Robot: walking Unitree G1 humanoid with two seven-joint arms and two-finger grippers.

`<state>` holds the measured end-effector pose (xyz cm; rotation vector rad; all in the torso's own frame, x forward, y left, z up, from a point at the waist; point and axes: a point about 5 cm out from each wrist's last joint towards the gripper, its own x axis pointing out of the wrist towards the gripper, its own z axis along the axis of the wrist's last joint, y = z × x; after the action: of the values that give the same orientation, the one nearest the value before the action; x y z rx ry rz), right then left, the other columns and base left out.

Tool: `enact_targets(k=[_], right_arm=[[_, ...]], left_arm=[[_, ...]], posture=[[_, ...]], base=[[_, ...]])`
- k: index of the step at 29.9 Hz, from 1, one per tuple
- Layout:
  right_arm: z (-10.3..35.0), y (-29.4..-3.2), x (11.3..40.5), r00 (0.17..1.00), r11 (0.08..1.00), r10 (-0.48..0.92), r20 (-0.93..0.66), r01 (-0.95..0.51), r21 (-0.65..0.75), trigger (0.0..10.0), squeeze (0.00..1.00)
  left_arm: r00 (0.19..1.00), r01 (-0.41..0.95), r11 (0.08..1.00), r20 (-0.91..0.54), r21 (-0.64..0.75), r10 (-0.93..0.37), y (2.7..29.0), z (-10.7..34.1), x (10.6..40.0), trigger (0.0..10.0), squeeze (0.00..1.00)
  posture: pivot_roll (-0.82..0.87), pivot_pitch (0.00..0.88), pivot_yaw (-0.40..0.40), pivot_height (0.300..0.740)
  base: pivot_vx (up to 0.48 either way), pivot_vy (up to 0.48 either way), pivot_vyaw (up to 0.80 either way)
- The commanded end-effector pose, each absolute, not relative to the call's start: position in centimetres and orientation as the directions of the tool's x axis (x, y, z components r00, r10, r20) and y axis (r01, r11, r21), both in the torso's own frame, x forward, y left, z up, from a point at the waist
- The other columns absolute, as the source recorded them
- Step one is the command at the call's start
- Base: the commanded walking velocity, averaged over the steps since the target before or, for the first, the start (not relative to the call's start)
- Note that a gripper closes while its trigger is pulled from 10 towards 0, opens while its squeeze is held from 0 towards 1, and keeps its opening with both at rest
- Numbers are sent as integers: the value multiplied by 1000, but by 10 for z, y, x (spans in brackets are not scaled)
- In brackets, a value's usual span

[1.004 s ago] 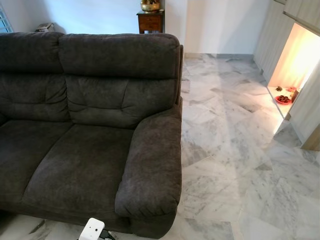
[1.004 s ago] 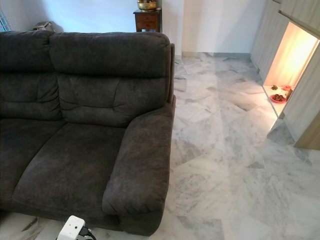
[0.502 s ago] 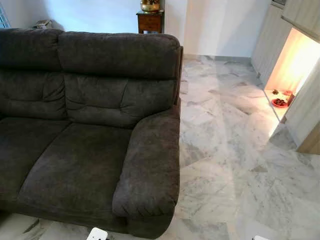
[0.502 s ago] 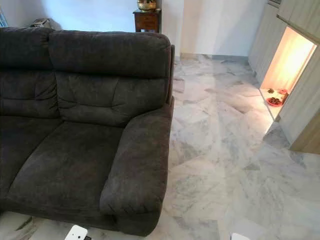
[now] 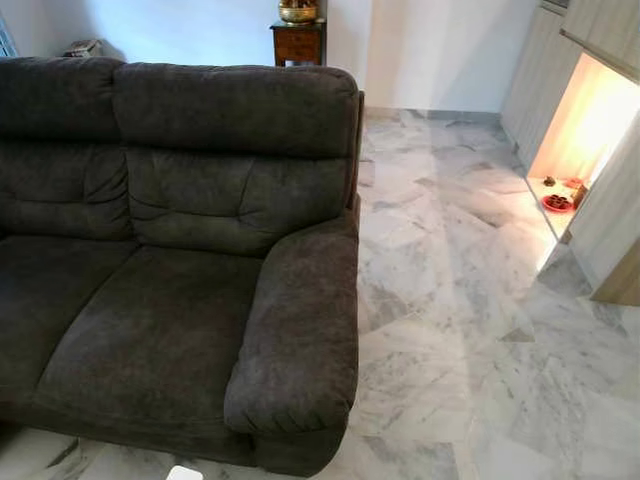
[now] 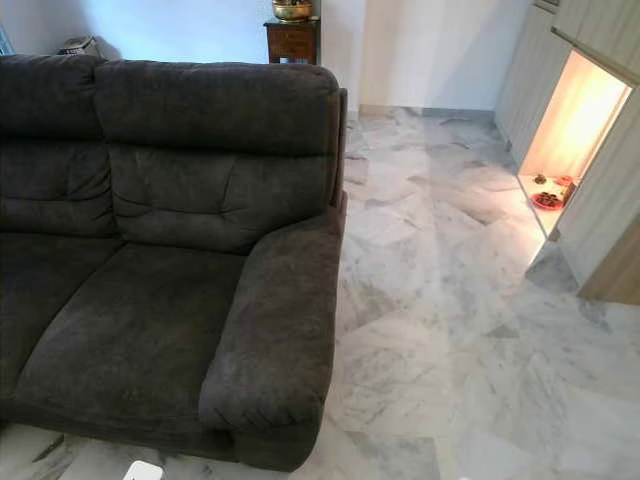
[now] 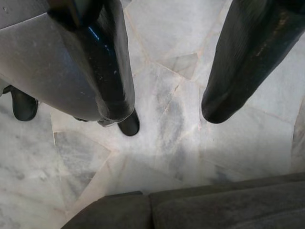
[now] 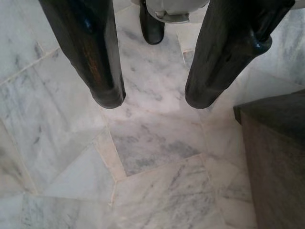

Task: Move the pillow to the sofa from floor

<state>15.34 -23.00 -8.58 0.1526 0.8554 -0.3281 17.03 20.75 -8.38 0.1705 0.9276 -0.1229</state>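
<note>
The dark grey sofa (image 5: pixel 180 250) stands at the left, its seat cushions (image 5: pixel 150 340) bare and its right armrest (image 5: pixel 300 330) nearest me. My left gripper (image 7: pixel 167 112) hangs open over the marble floor (image 7: pixel 176 157), close to the sofa's lower edge (image 7: pixel 190 210), with nothing between its fingers. My right gripper (image 8: pixel 155 99) is open too, above bare floor, beside a sofa corner (image 8: pixel 276 143). A white piece of my left arm (image 5: pixel 185 472) peeks in at the bottom of the left eye view.
Pale marble floor (image 5: pixel 450 300) spreads out to the right of the sofa. A lit niche (image 5: pixel 585 120) with a red plate (image 5: pixel 556 202) sits in the cabinets at far right. A wooden side table (image 5: pixel 298 40) stands behind the sofa. My black feet (image 8: pixel 151 26) are below the grippers.
The head view has shifted slightly, so the sofa sits a little differently in frame. The white piece of my left arm has sunk to the bottom edge.
</note>
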Motion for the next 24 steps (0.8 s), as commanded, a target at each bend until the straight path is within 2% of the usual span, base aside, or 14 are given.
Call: enact_targets(k=[1, 5, 11, 24], right_arm=[[-87, -229, 152, 605, 941, -223, -764, 338, -7, 10000, 0], [-87, -229, 152, 606, 942, -222, -764, 335, -8, 10000, 0], [-86, -226, 155, 605, 945, -214, -767, 328, -5, 10000, 0], [-87, -225, 154, 593, 937, -220, -775, 348, 0, 10000, 0]], left_arm=[[568, 169, 981, -823, 92, -21, 212, -87, 163, 10000, 0], [567, 169, 981, -824, 93, -20, 211, -87, 163, 10000, 0], [572, 172, 981, -820, 92, -23, 205, -85, 170, 10000, 0], [573, 175, 980, -819, 96, -23, 200, -84, 177, 10000, 0]], posture=[[-73, 36, 44, 740], [-70, 35, 48, 740], [-68, 30, 54, 740], [-66, 15, 62, 740]], base=[[0, 0, 0], [0, 0, 0], [0, 0, 777], [0, 320, 0]])
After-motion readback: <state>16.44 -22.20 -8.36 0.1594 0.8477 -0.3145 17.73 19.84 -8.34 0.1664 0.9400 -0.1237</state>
